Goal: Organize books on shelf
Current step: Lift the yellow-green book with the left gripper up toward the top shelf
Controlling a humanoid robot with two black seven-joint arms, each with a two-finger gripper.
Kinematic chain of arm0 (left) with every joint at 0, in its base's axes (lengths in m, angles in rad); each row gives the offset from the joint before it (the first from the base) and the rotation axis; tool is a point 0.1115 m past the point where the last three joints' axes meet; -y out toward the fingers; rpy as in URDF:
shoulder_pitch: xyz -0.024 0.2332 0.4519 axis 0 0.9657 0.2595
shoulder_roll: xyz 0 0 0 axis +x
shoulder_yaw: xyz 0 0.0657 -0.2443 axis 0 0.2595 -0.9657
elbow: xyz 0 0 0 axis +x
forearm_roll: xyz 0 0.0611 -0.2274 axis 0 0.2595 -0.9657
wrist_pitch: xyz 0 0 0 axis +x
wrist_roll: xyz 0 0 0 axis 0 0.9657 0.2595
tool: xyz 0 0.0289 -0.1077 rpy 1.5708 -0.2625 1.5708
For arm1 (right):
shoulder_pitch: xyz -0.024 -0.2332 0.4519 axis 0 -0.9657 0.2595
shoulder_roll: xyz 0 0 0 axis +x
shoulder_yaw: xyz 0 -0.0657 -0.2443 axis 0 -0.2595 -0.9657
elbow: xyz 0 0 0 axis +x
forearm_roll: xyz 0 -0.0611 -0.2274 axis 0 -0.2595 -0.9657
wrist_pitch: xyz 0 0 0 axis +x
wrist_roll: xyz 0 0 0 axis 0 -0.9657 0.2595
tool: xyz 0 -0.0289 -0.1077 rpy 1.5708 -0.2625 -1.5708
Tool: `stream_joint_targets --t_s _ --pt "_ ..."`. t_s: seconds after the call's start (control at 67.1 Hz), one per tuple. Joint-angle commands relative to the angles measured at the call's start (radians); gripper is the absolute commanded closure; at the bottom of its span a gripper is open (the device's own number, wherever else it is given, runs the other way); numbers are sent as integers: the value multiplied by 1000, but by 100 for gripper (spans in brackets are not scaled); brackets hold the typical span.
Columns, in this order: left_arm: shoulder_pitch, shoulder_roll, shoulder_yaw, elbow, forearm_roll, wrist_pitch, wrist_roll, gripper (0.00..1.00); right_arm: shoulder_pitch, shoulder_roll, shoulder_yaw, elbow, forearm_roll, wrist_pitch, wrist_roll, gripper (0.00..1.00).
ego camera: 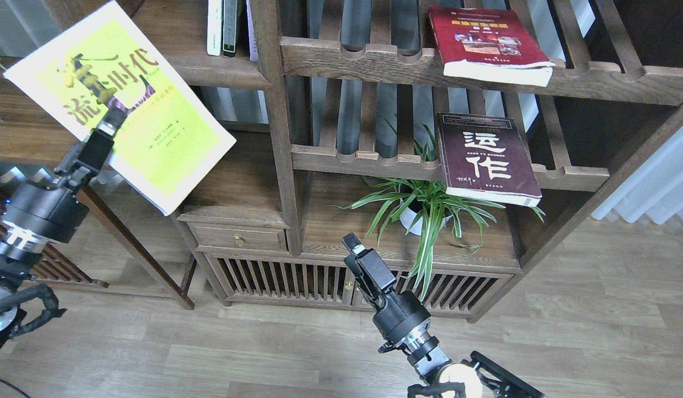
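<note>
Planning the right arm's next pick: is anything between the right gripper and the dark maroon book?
Yes. The potted green plant spreads its leaves between the right gripper and the dark maroon book with white characters, which lies on the slatted rack above.

Both arms are matte black, built from stacked cylindrical segments. The left arm (40,213) has a fat rounded wrist housing, a silvery band with white markings below it, and a ribbed black cable looping near its base. The right arm (399,318) shows a silver threaded collar and a cream-white round joint cap lower down.
</note>
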Motion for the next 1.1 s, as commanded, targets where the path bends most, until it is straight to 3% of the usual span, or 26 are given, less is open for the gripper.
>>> stream_joint_targets --t_s 0.0,0.164,0.521,1.088 --pt "-6 -3 -56 2 0 0 0 96 8 0 -4 -7 0 0 0 3" --pt "-32 -7 -109 6 1 0 0 96 8 0 -4 -10 0 0 2 3" --pt "-210 -75 -118 37 62 0 -6 96 3 0 -22 -8 -4 0 2 3" --pt "-276 -122 -168 72 276 27 -20 96 2 0 -25 -7 -18 0 0 3"
